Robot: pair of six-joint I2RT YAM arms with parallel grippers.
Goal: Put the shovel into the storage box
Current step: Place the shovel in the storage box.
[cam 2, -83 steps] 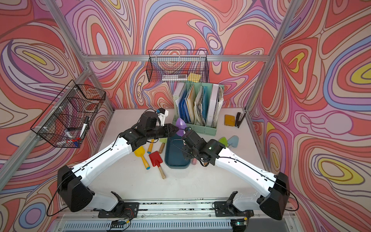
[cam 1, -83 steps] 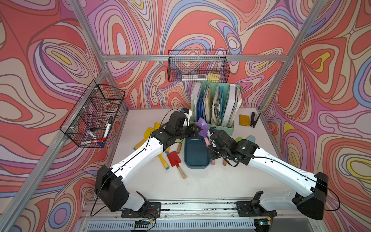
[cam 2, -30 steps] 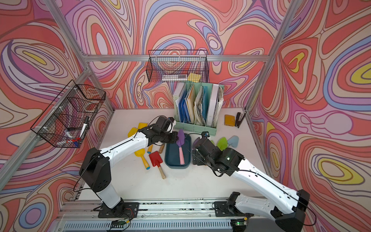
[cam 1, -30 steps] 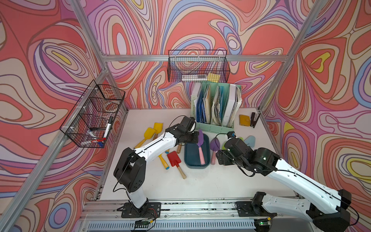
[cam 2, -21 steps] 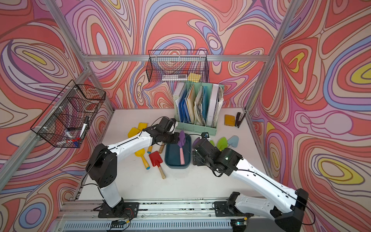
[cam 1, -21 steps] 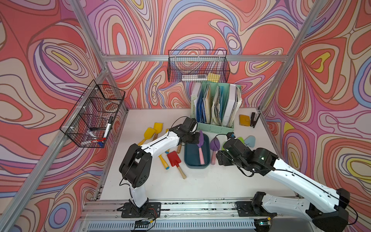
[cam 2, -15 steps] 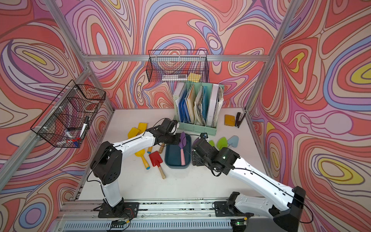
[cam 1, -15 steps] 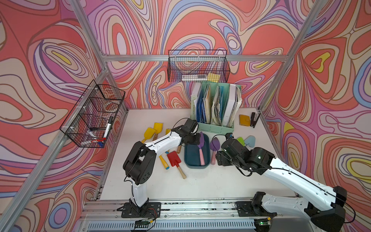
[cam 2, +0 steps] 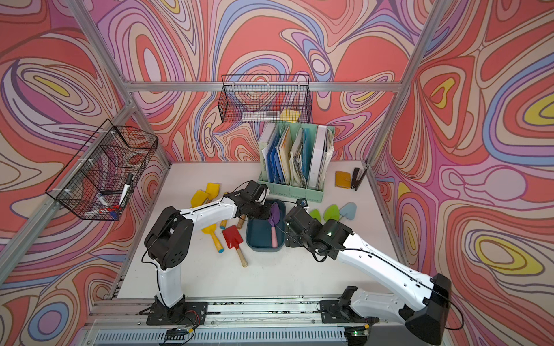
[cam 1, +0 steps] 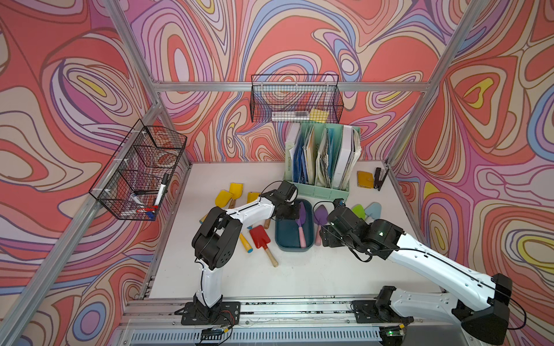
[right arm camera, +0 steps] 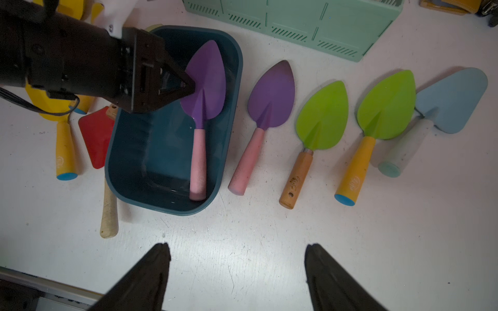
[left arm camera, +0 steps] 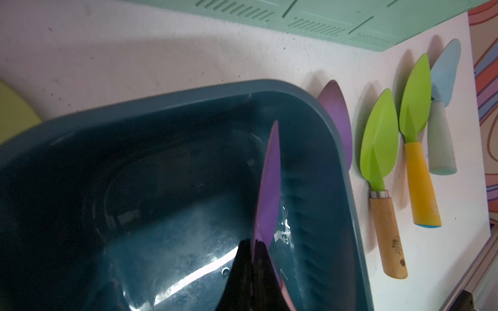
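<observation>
On the white bench (cam 1: 299, 278) the purple shovel (right arm camera: 207, 80) lies inside the storage box (right arm camera: 164, 153), blade pinched in the left claw (right arm camera: 190, 86), which could drag it out if lifted unreleased; right claw (right arm camera: 237, 246) gapes.

shovel (cam 1: 301, 222) in storage box (cam 1: 283, 237), organiser (cam 1: 316, 193) behind

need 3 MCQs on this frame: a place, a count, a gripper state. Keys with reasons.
1. The purple shovel at the left gripper: A in the storage box; B beside the green ones; C high above the box.
2. Green-bladed shovels: A one; B two; C four.
3. The right gripper: A open, empty; B shut on a green shovel; C shut on the box rim.
1 A: handle lies on the box floor. 2 B: two green blades side by side. 3 A: jaws apart, nothing between.
</observation>
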